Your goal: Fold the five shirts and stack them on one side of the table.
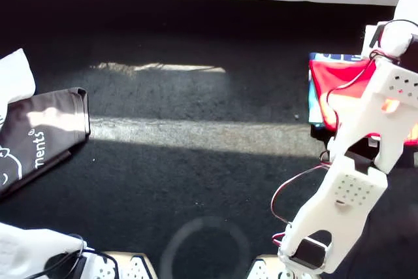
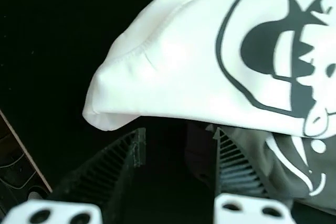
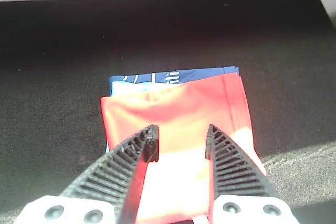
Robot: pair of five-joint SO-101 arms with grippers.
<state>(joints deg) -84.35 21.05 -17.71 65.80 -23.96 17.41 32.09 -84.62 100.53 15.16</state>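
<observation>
Red shirt (image 3: 176, 111) sits folded on the blue shirt (image 3: 173, 76), white shirt (image 2: 173, 61) and black shirt (image 1: 39, 135) not yet folded, my left gripper (image 2: 177, 153) and right gripper (image 3: 181, 142) both gaping, empty

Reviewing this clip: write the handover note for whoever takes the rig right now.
Left gripper open, empty, over the white printed shirt, which overlaps the black shirt at the table's left side.
Right gripper open, empty, above the red shirt.
Done: red shirt folded on the folded blue shirt, right side.
Left: white and black shirts not yet on that stack.
</observation>
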